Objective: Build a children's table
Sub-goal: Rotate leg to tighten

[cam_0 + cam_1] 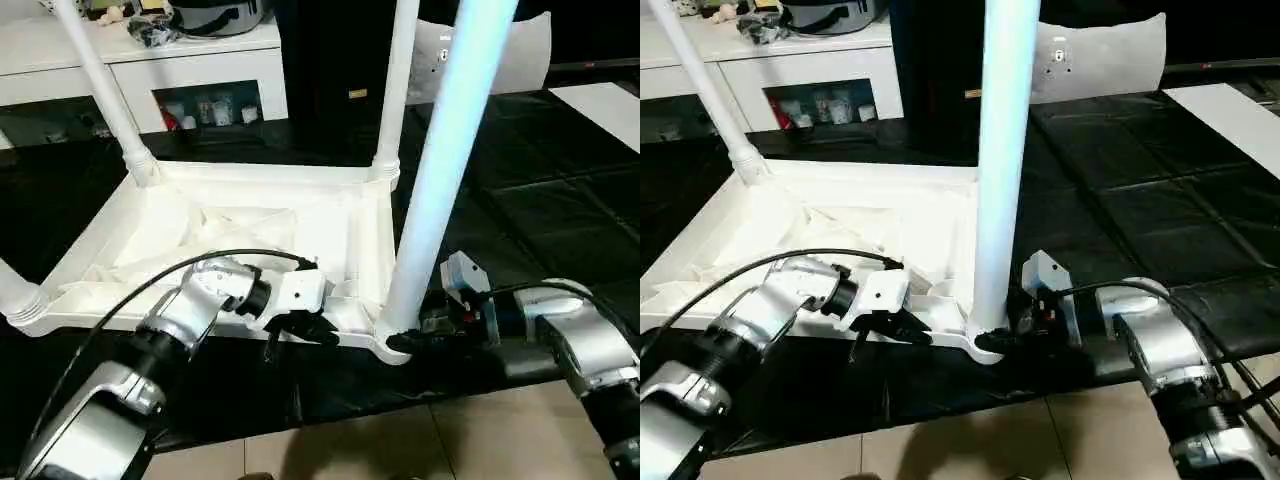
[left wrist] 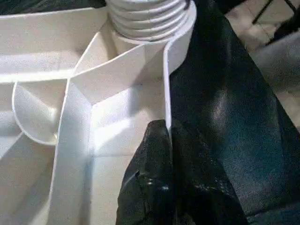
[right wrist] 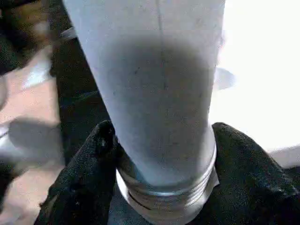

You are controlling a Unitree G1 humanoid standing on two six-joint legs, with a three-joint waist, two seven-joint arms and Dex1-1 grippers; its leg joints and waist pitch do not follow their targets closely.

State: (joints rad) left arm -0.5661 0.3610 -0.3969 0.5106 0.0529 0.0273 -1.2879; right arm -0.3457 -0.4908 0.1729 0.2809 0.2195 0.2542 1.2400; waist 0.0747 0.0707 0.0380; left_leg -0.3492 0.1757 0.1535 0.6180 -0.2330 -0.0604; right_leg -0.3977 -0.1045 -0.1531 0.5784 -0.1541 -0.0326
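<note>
Upside-down table top (image 1: 250,235) sits mid-frame w/ left gripper (image 1: 300,325) pinching its near rim to steady it, right gripper (image 3: 154,154) clamped round the near-right leg (image 1: 440,170) base, prob screwing it in.

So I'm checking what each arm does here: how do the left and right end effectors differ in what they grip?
The left end effector pinches the thin side rim of the upturned table top, one finger on each side of the wall; the right end effector grips the round base of the near leg, just above its threads. The left holds a flat edge, the right a standing tube. Both fingers are black and shut on white plastic.
</note>
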